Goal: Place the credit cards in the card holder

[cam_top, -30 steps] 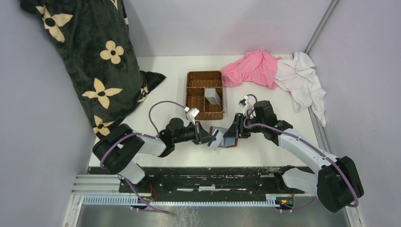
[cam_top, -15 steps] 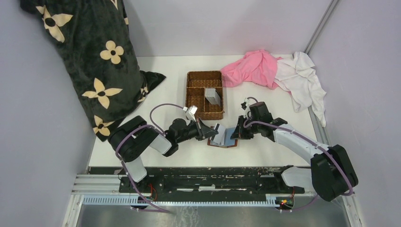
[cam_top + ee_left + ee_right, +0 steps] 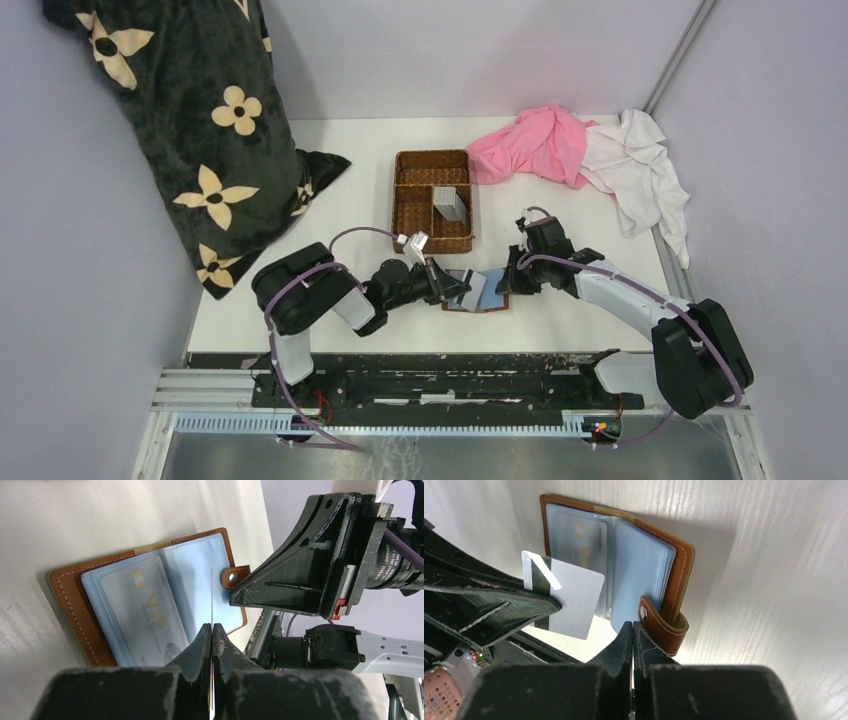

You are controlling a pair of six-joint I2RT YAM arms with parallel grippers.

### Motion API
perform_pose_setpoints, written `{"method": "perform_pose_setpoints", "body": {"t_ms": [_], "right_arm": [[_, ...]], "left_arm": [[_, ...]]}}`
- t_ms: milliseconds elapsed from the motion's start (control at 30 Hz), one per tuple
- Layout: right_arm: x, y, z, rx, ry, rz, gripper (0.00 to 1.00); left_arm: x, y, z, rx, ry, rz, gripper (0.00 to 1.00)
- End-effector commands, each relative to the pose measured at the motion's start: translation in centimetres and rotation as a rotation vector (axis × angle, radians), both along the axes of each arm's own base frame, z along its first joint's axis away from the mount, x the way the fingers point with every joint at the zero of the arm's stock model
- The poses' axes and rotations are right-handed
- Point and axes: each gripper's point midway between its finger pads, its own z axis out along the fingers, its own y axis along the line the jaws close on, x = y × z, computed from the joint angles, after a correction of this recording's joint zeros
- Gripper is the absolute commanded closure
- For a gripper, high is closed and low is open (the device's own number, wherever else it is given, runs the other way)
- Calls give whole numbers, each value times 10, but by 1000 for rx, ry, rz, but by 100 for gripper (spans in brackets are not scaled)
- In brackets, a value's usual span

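Seen from above, the left gripper (image 3: 212,626) is clamped shut on one credit card (image 3: 573,601), a pale grey card with a dark stripe. The card holder (image 3: 67,605), a small brown leather wallet, lies open on the white table (image 3: 350,140) just beneath the card, which partly overlaps it from above. Its spread width runs 9 to 3 o'clock. The left page already holds a card marked VIP (image 3: 145,615), and the right page's clear blue sleeve looks free. From the left wrist the held card appears edge-on, a thin line aimed at that right page near the spine. The right gripper (image 3: 632,626) comes in from the wallet's 3 o'clock, fingers pressed together at the sleeve's edge beside the snap tab (image 3: 665,626). Whether it nips the sleeve cannot be told. The left arm is the nearer one for sliding the card in, and the card probably has to be laid flatter to enter the sleeve. More cards (image 3: 452,205) stand in the wicker basket (image 3: 432,154) at 12 o'clock.
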Motion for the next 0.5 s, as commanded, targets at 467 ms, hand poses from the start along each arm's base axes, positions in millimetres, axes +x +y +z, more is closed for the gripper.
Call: {"method": "perform_pose_setpoints", "body": {"t_ms": [467], "right_arm": [[2,-16,-19,-92,30,-57,99]], "left_arm": [[23,-9,-8,44,16,305,97]]}}
